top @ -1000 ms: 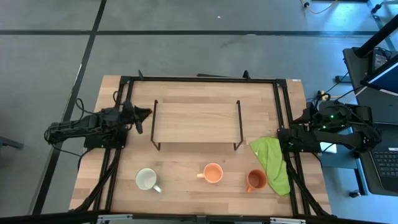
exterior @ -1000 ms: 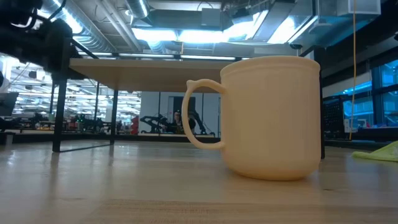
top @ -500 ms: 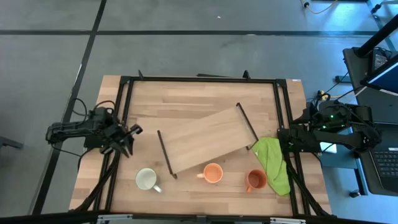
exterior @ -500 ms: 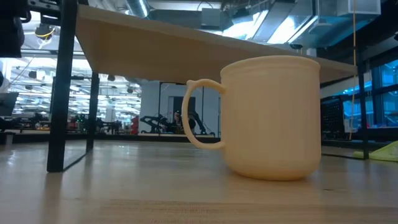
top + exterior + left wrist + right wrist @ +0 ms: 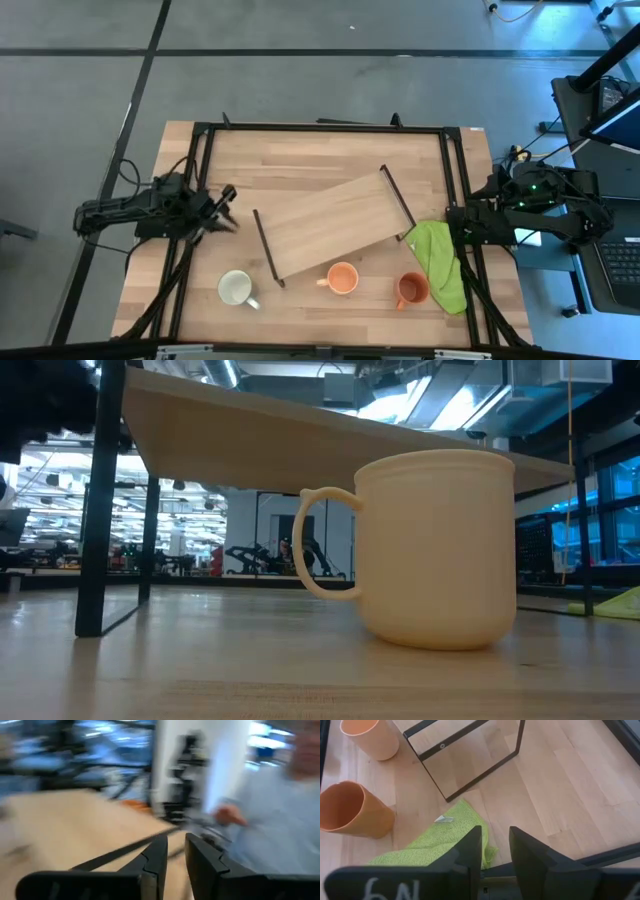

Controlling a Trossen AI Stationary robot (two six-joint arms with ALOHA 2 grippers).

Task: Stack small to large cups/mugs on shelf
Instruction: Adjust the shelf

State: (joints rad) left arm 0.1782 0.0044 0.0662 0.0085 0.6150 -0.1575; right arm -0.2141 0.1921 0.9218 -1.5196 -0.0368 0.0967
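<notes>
Left claw [image 5: 228, 208] slightly parted, empty, just beside the skewed shelf's [image 5: 330, 223] left legs.

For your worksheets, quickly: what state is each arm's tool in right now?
Left tool: slightly open, holding nothing.
Right tool: slightly open, holding nothing.

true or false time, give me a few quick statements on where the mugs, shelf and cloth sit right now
1. The shelf sits skewed on the table. True.
2. A mug is stacked on the shelf. False: the white mug, light orange mug and dark orange mug all stand on the tabletop.
3. The green cloth lies beside the dark orange mug. True.
4. The left claw holds the white mug. False: it is apart from that mug and holds nothing.
</notes>
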